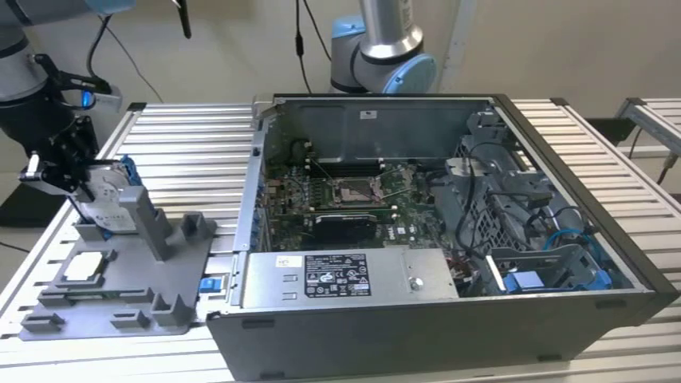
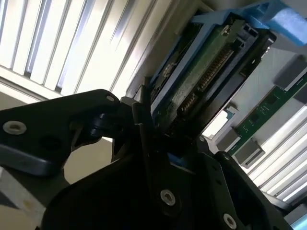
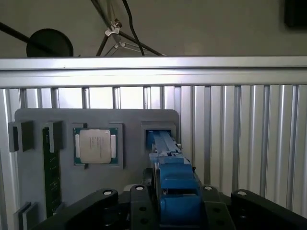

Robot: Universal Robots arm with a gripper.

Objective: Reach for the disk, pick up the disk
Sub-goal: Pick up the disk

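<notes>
Nearest the exterior view's camera stands the open computer case [image 1: 404,343]. On that view's left of it, the grey fixture [image 1: 117,307] lies on the slatted tabletop [image 1: 191,136], with a small square chip [image 1: 85,267] seated in a pocket by its left edge.

Behind the chip, the disk [image 1: 104,185] stands on edge at the fixture's upright holder. It leans a little, and its silver face and blue frame both show. The claw [image 1: 75,177] hangs at it from above and from the exterior view's left.

In the first wrist view, the blue-framed edge of the disk [image 3: 175,191] lies between the black fingers [image 3: 139,199]. They sit close against both of its sides with no gap showing, so I judge the jaws closed on it. The disk's long axis runs straight out from the claw toward the slot [image 3: 160,136] in the fixture. Its far end is at the slot's mouth, and I cannot tell whether it is clear of the slot.

In the second wrist view, the disk's green circuit side [image 2: 206,72] shows just past the fingers.

Farthest back, a second arm's base [image 1: 381,56] stands beyond the case.
</notes>
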